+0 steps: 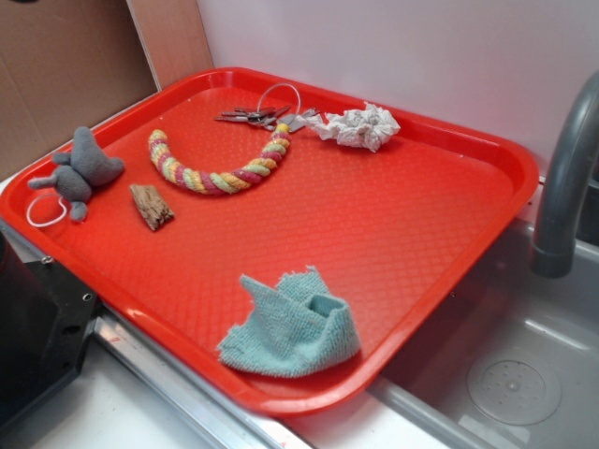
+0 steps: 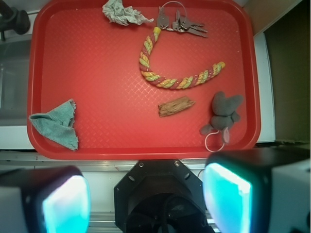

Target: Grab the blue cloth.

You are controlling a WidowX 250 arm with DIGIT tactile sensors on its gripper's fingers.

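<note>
Cloth point(image 1: 288, 327), the blue one, lies crumpled at the near edge of the red tray point(image 1: 393, 224), inside its rim, well apart from everything else on it. Farther back sit a striped rope point(image 1: 220, 168), keys point(image 1: 257, 115), a wad of white paper point(image 1: 357, 126), a bit of wood point(image 1: 151, 206) and a grey stuffed toy point(image 1: 80, 173). From the wrist view the gripper point(image 2: 146, 201) hangs outside the tray, jaws spread wide and holding nothing.
</note>
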